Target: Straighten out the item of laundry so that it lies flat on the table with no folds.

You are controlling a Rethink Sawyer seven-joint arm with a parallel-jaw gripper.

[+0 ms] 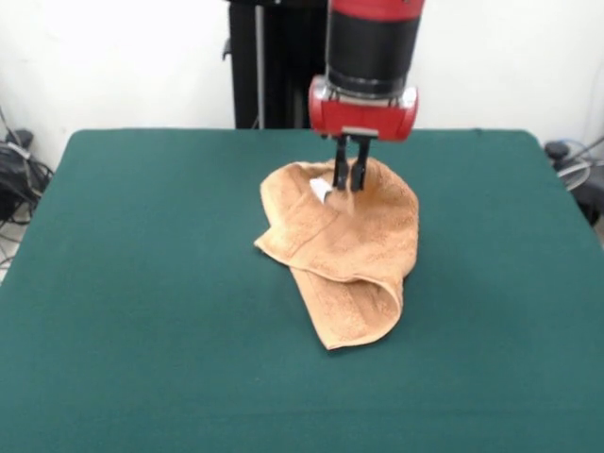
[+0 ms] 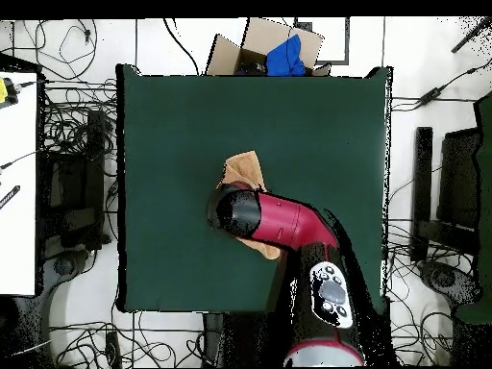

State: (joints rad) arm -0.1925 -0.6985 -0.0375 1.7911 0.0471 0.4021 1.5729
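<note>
The towel [image 1: 344, 250] lies bunched and folded in the middle of the green table [image 1: 142, 283]. The claw [image 1: 351, 179] pinches the towel's edge at 12 o'clock, beside the small white tag [image 1: 320, 190].

A: Where is the towel [image 1: 346, 255]?
B: On the worktop [image 1: 142, 311], just right of the frame's centre in the front view, bunched in folds.
A: And the tool [image 1: 350, 181]?
B: Directly above the towel's upper part, tips at the cloth, arm [image 2: 288, 223] covering it overhead.
</note>
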